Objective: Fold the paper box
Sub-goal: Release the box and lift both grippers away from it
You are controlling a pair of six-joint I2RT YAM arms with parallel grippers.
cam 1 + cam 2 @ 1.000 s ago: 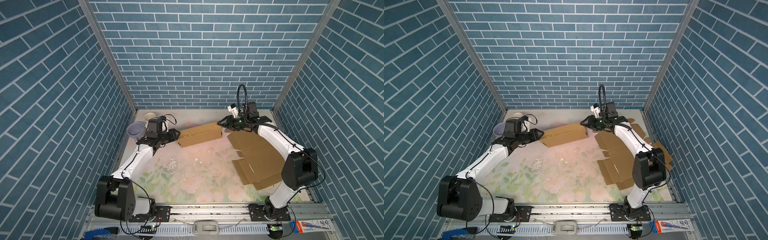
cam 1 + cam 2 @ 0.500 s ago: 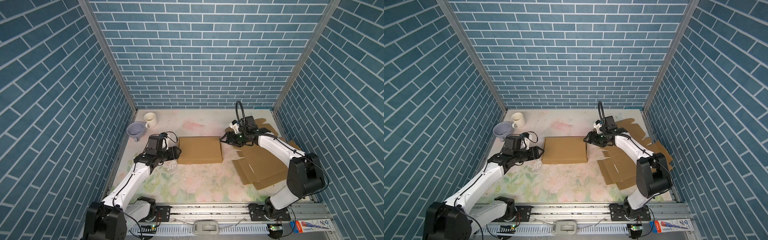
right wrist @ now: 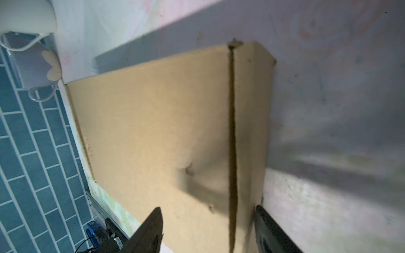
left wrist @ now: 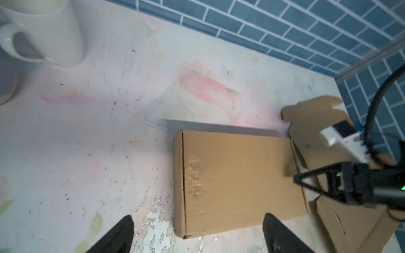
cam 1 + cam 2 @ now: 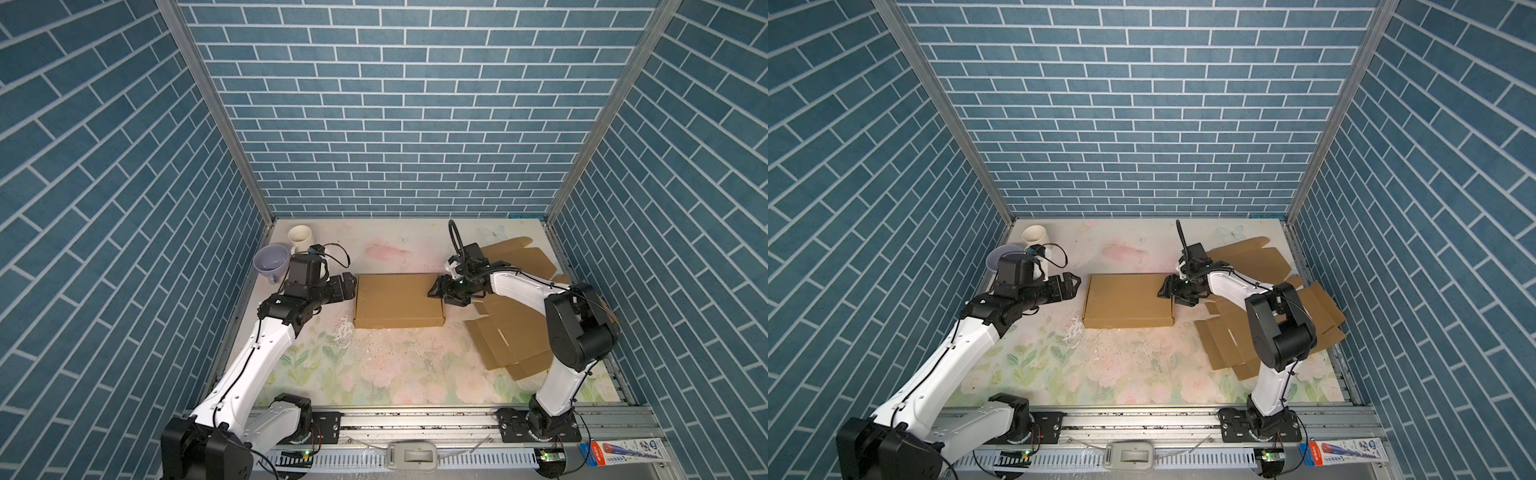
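Note:
The brown paper box (image 5: pixel 397 301) (image 5: pixel 1127 301) lies flat and closed in the middle of the floral table. My left gripper (image 5: pixel 350 286) (image 5: pixel 1074 286) stands open just off the box's left edge, apart from it. Its wrist view shows that end of the box (image 4: pixel 241 175) between and beyond the spread fingers of the left gripper (image 4: pixel 198 216). My right gripper (image 5: pixel 436 291) (image 5: pixel 1165 291) is open at the box's right edge. In its wrist view the right gripper (image 3: pixel 207 208) straddles the edge of the box (image 3: pixel 153 131), one finger over the top face and one beside the side wall.
A white mug (image 5: pixel 300 237) (image 5: pixel 1036 236) and a lavender cup (image 5: pixel 271 259) (image 5: pixel 1000 255) stand at the back left, close behind my left wrist. Flat cardboard blanks (image 5: pixel 511 332) (image 5: pixel 1237 340) cover the right side under my right arm. Brick walls close in three sides.
The box, held tilted at the back between both grippers a second ago, now lies flat nearer the middle. Both arms came forward with it, and the left gripper opened wide.

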